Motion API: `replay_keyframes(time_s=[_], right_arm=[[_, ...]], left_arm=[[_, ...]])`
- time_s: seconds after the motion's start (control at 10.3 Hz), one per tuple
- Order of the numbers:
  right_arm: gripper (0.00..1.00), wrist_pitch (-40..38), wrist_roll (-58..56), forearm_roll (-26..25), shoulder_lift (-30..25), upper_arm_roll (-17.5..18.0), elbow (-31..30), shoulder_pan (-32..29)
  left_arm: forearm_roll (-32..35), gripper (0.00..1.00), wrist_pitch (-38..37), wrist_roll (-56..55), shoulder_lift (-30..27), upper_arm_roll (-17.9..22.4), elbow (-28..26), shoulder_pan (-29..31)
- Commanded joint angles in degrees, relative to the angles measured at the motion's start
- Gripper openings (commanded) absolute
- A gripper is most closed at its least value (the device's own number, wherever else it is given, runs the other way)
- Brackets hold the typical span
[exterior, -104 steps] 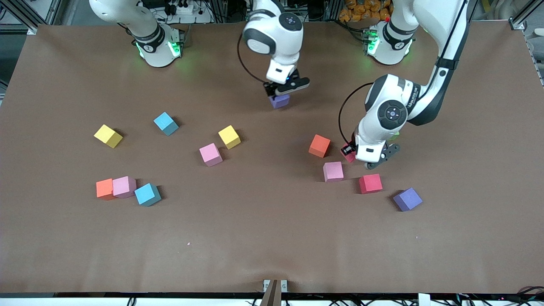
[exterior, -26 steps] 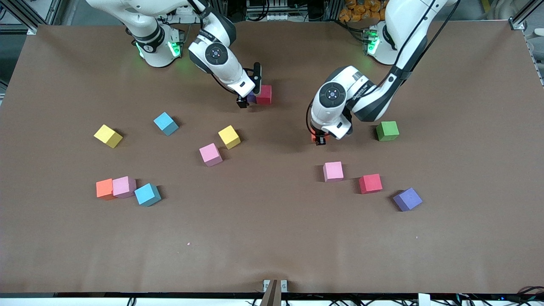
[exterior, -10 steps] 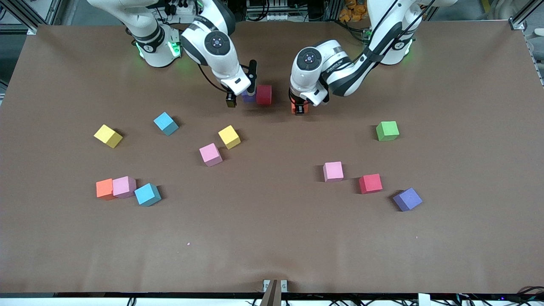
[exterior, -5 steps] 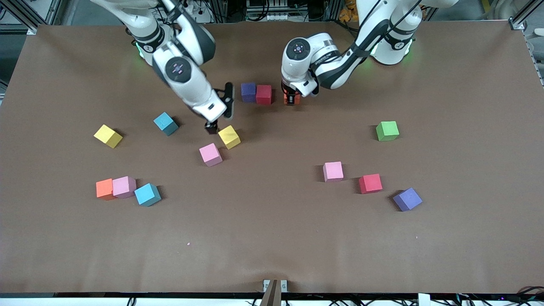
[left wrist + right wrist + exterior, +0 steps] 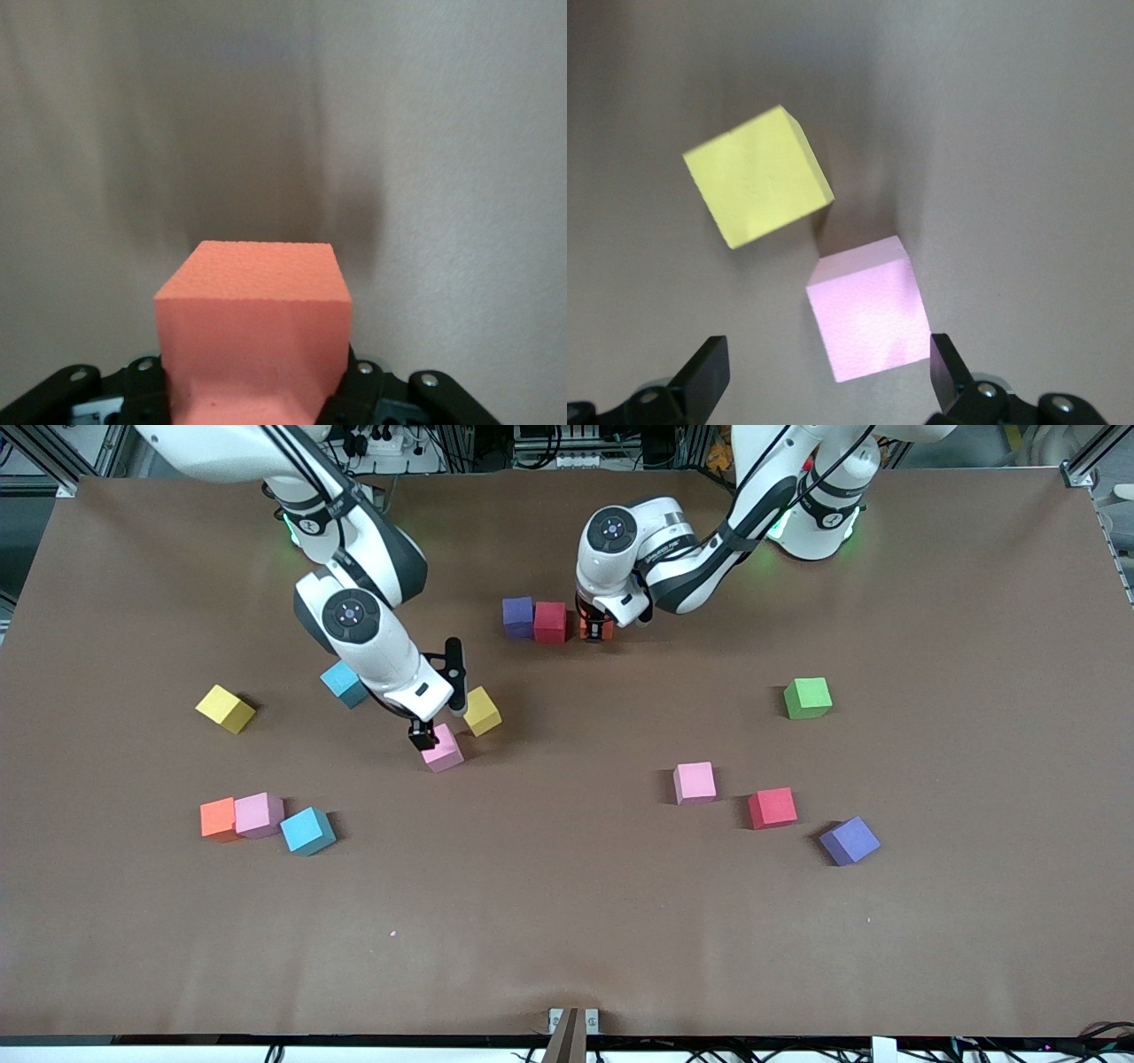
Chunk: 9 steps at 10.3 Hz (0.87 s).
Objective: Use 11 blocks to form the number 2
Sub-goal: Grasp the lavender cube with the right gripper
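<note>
Matte foam cubes on a brown counter [image 5: 567, 921]. Left gripper [image 5: 596, 629] has its fingers clamped on the grainy orange block [image 5: 252, 328], beside the red block [image 5: 550, 622] and purple block [image 5: 517, 616] near the robots' edge. Right gripper [image 5: 440, 707], fingers spread wide, hangs over the pink block [image 5: 870, 320] beside the yellow block [image 5: 756, 175].

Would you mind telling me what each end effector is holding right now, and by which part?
The left end effector holds the orange block by two opposite side faces. The right end effector is open above the pink block and holds nothing.
</note>
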Motion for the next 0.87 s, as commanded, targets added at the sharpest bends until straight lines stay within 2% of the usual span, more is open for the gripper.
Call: replay_keyframes(time_s=[0.0,0.48,0.68,0.77], right_arm=[[1.0,1.09,-0.71,-3.5,2.84,0.2,1.4,-0.33],[1.0,4.79,-0.27,-4.46,7.24,-1.73,1.4,0.37],[1.0,8.46,-0.27,-9.18,9.61,-4.01,2.27,1.25],[1.0,9.7,-0.27,-9.47,10.32,-4.72,2.19,1.6]], left_arm=[[1.18,0.0,0.41,-2.2,2.62,0.53,2.37,-1.61],[1.18,0.0,0.32,-2.82,4.38,1.93,4.56,-3.19],[1.18,0.0,0.32,-3.78,4.82,5.43,5.36,-7.39],[1.18,0.0,0.32,-4.13,4.91,6.85,5.88,-8.89]])
